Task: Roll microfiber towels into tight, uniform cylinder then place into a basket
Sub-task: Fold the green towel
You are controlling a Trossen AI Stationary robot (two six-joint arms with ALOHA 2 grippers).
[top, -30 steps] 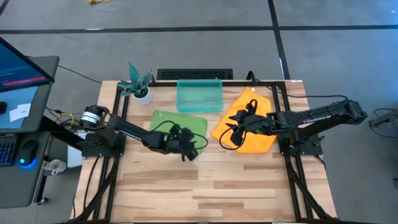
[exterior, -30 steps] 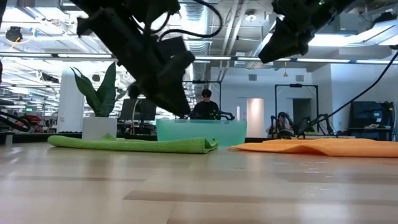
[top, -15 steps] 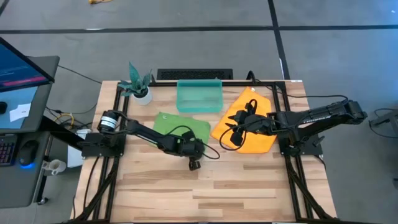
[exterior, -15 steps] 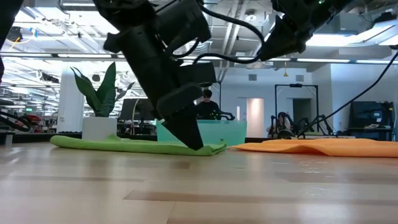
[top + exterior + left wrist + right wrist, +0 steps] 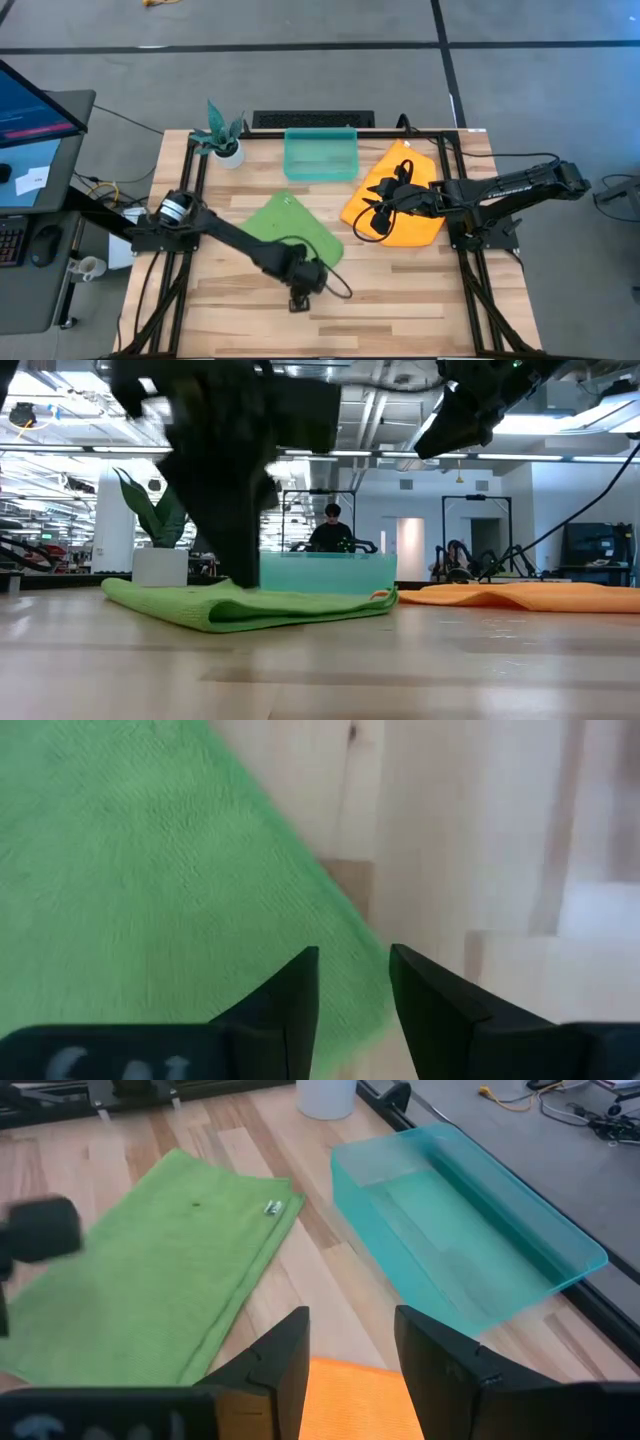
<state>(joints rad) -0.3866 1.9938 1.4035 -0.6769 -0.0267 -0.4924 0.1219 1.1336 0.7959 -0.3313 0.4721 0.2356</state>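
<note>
The left arm reaches diagonally toward 5 o'clock across the wooden table [image 5: 400, 300]; its left gripper [image 5: 352, 982] pinches the near corner of the folded lime green microfiber towel [image 5: 290, 228] between partly closed fingers. The right arm extends toward 9 o'clock, its right gripper [image 5: 350, 1345] hovering spread over the flat bright orange microfiber towel [image 5: 410, 225], holding nothing. The translucent teal rectangular plastic basket [image 5: 320, 155] sits at 12 o'clock of the green towel.

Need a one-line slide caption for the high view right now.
Left gripper drags the green towel by its near corner; right gripper hovers over the orange towel beside the basket.
</note>
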